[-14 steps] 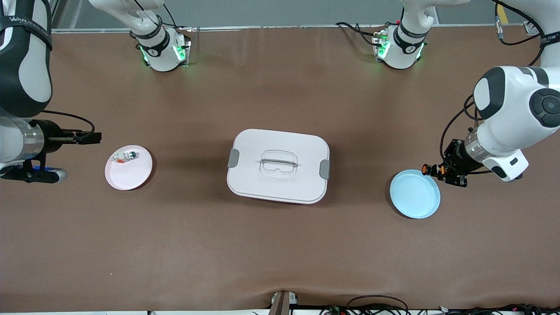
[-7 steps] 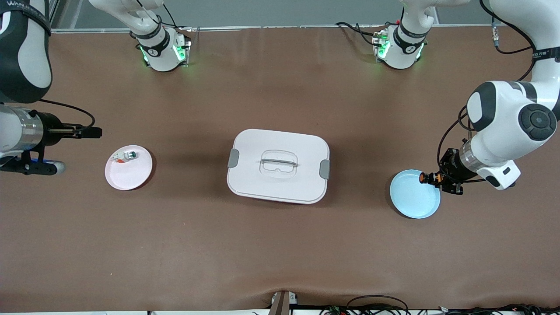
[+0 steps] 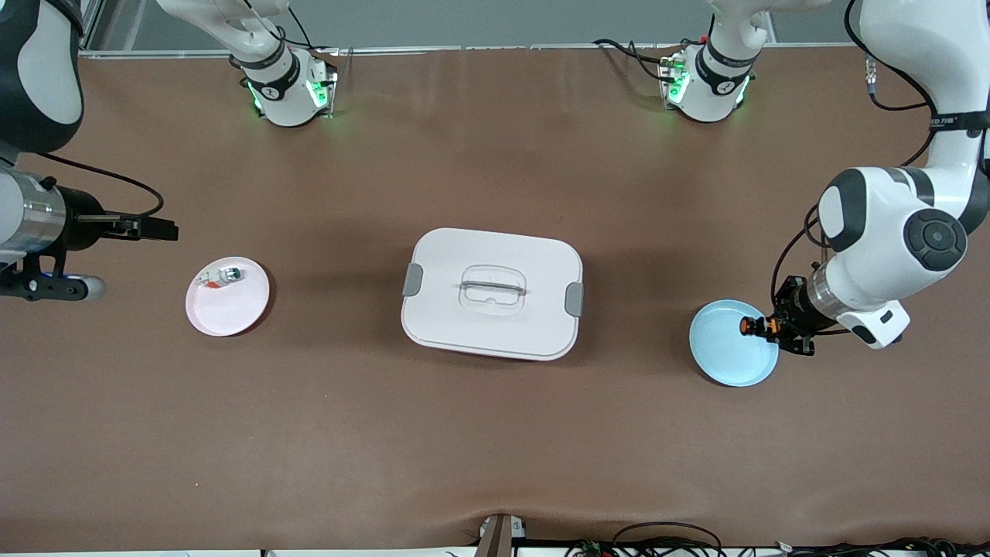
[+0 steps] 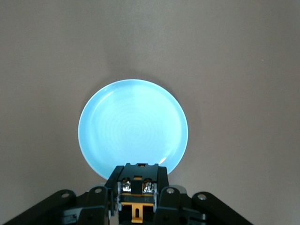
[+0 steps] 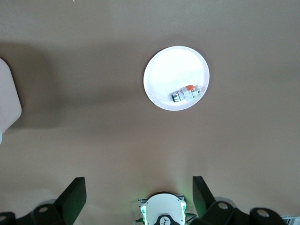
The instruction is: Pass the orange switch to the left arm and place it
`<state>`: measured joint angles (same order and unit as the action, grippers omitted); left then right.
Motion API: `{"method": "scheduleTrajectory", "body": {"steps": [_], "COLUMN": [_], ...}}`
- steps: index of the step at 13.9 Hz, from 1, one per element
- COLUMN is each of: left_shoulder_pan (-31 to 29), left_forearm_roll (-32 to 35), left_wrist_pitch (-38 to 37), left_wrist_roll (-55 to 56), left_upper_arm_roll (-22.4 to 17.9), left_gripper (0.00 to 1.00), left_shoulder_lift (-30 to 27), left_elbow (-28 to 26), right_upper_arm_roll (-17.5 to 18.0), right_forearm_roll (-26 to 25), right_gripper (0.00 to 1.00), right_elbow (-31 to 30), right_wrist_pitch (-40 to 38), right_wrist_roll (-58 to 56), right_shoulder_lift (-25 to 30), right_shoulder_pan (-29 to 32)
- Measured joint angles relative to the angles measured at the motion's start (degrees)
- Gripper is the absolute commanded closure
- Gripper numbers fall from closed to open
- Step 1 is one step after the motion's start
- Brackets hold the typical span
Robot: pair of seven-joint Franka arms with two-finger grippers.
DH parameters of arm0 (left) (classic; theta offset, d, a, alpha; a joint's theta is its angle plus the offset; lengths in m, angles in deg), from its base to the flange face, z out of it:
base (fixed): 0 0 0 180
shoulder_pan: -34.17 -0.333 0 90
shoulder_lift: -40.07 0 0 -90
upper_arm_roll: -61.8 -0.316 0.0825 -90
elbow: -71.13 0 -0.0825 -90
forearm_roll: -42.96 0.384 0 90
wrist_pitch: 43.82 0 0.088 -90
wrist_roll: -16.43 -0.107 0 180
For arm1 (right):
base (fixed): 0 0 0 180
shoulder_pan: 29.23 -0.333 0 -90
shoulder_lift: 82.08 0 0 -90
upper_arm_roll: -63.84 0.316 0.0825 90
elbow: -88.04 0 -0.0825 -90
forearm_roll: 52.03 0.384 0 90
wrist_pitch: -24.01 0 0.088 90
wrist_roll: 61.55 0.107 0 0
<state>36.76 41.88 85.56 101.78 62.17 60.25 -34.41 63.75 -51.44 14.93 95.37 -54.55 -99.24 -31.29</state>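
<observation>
Front view, left gripper (image 3: 762,326) now over blue plate (image 3: 723,360)

Brown table (image 3: 495,433), grey floor strip above.

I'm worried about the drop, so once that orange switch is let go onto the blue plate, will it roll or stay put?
The switch, pinched in the left gripper over the blue plate's edge, looks rigid and light. Its round end might let it roll a little, though the blocky body should stop it. The raised plate rim would likely contain it.
</observation>
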Motion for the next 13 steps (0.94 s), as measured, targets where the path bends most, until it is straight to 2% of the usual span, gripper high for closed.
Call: {"method": "scheduleTrajectory", "body": {"steps": [8, 13], "left_shoulder_pan": [-0.54, -0.64], "left_forearm_roll": [0.00, 1.17], "left_wrist_pitch": [2.88, 3.57], "left_wrist_roll": [0.00, 0.00], "left_upper_arm_roll": [-0.01, -0.46], "left_gripper": [1.00, 1.00], "left_shoulder_lift": [5.25, 8.83], "left_elbow": [0.12, 0.99], "right_upper_arm_roll": [-0.47, 0.02], "right_forearm_roll": [2.54, 2.54], "right_gripper": [0.00, 0.00], "right_elbow": [-0.21, -4.67], "right_wrist_pitch": [0.26, 5.67], "right_wrist_roll": [-0.01, 0.00], "right_shoulder_lift": [0.79, 5.51], "right_shoulder_pan": [3.09, 2.20]}}
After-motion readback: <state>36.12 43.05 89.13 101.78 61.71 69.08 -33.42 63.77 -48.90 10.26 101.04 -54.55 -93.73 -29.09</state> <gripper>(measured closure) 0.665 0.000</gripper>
